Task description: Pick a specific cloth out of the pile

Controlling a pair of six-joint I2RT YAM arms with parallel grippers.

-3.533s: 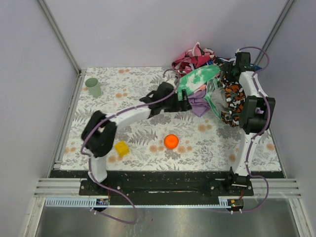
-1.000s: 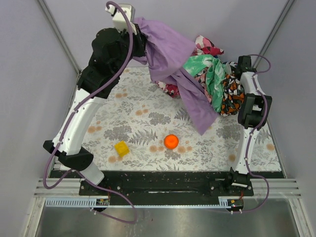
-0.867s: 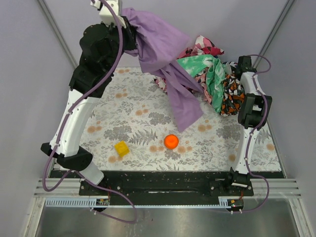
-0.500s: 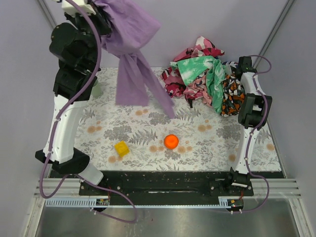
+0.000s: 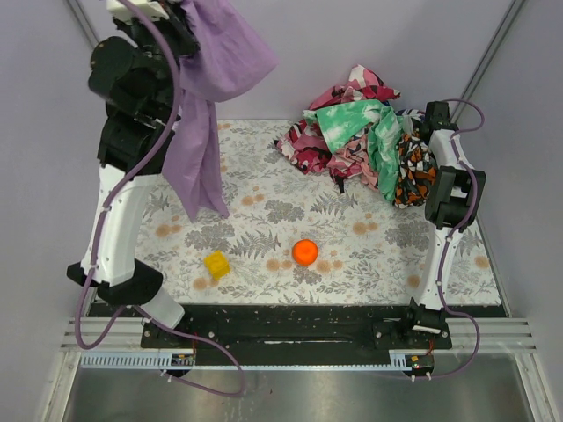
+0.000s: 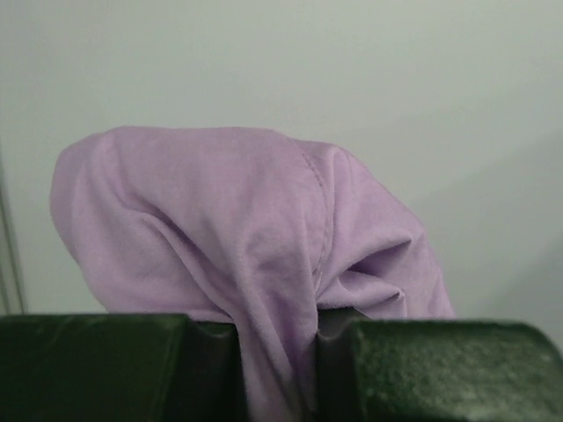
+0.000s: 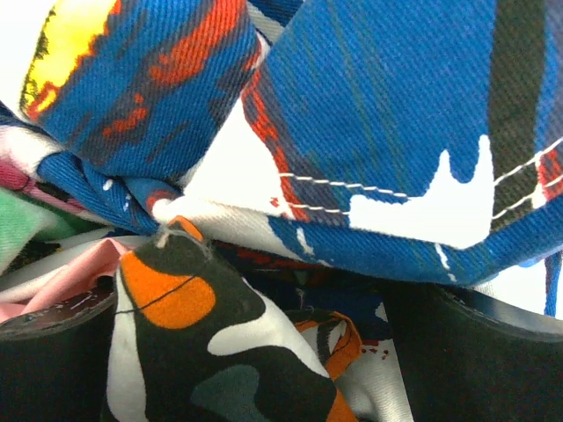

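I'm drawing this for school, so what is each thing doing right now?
purple cloth: held up high, hanging loose from the left pincer, apart from the pile.
left pincer: shut on the purple cloth.
pile: heaped at the far right of the table.
right pincer: open, pushed into the pile.
orange ball: lying on the table, untouched.
yellow block: lying on the table, untouched.

Bright, even, diffuse light throughout; the desk (image 5: 369, 264) carries only faint, soft shadows. The top view is sharp; both wrist views go dark and blurred along their lower edges
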